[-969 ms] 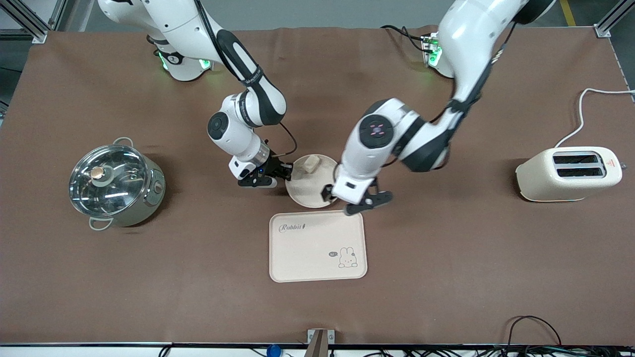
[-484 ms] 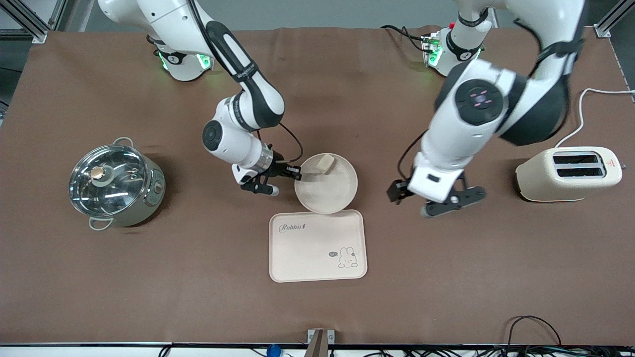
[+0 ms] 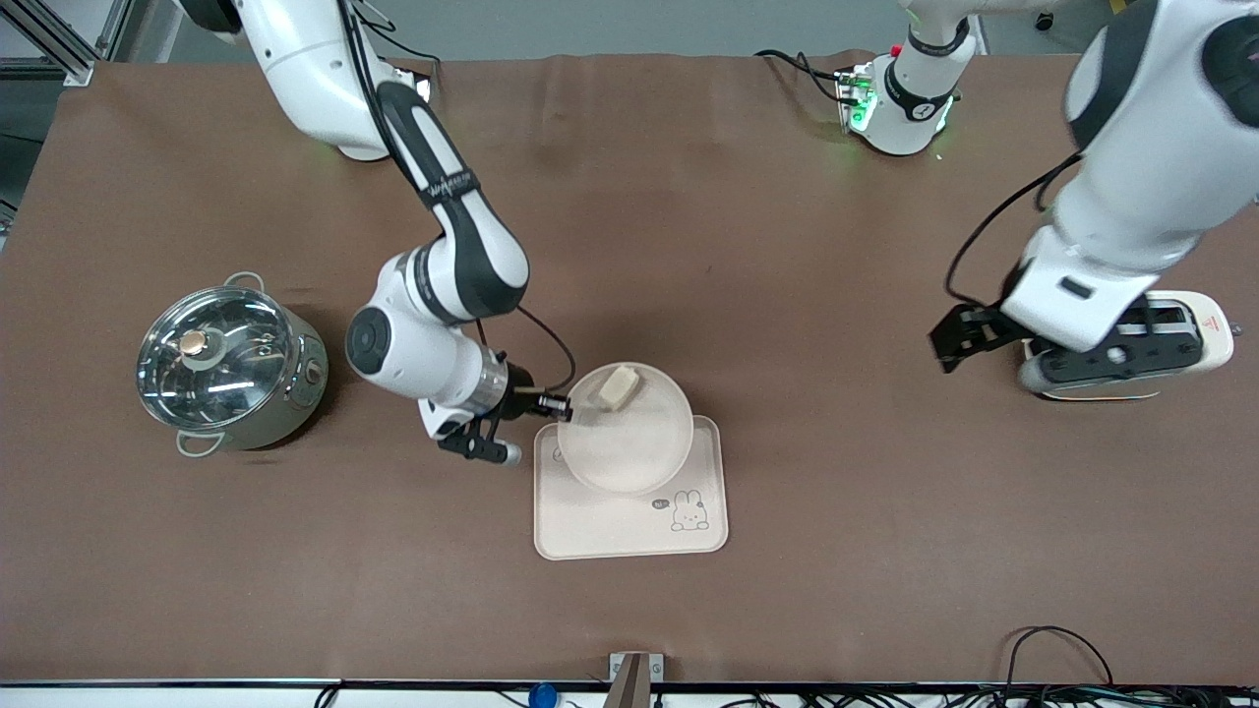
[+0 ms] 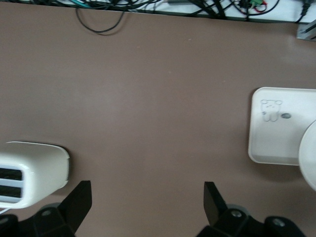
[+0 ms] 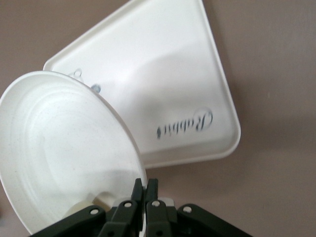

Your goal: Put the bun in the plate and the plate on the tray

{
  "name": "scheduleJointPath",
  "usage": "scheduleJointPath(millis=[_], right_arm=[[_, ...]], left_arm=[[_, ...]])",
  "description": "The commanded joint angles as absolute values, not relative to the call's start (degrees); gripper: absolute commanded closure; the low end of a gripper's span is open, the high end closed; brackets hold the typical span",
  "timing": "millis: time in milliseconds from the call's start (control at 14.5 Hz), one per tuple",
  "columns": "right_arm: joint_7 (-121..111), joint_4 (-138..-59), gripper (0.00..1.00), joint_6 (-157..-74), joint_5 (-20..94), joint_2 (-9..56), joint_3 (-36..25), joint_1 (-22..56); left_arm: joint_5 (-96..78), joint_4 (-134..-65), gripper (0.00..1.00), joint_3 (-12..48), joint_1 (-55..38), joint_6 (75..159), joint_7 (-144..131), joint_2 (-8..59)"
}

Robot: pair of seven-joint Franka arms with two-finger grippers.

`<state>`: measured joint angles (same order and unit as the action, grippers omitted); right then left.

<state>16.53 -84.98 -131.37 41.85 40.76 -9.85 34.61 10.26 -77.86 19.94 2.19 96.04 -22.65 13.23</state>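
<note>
Since earlier frame: we see plate (image 3: 627, 429) w/ bun (image 3: 617, 385) now over tray (image 3: 629, 506), frame centre. Right hand (image 3: 557, 405) pinches plate rim. Left hand (image 3: 1023, 346) spread wide over toaster (image 3: 1195, 339), right edge.

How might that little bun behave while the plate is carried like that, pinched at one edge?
The bun lies loose near the plate's rim, so it could probably slide if the plate tilts. The raised rim would likely stop it. The right gripper pinches only one edge over the tray, so the plate looks stiff and fairly light. The left gripper moves open over the toaster.
</note>
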Motion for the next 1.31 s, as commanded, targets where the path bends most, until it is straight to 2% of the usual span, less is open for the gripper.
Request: scheduleJointPath(millis=[0,208,484,553,761,1245], right_arm=[[17.84,-76.65,1.0,-130.34,39.29,47.8,-9.58,33.84],[17.84,-74.54,1.0,-130.61,39.29,50.09,-9.58,33.75],[17.67,-74.27,1.0,-133.06,39.2,51.94,-9.58,34.54],[17.84,-74.35,1.0,-133.33,39.11,52.29,-9.58,34.89],[17.58,-74.18,1.0,-136.13,39.2,54.04,-9.58,34.98],[17.58,-73.04,1.0,-137.02,39.29,54.93,-9.49,34.01]], left_arm=[[10.2,-78.66,0.0,20.13,4.04,92.99,-19.87,10.12],[9.58,-80.58,0.0,18.73,4.66,90.18,-16.01,6.35],[0.37,-91.55,0.0,5.75,-2.17,90.26,-9.85,-3.49],[0.18,-93.32,0.0,4.5,-3.85,90.26,-9.93,-4.91],[0.0,-96.94,0.0,4.48,-3.78,90.44,-9.84,-7.47],[0.17,-95.28,0.0,4.48,-3.87,90.44,-9.76,-6.24]])
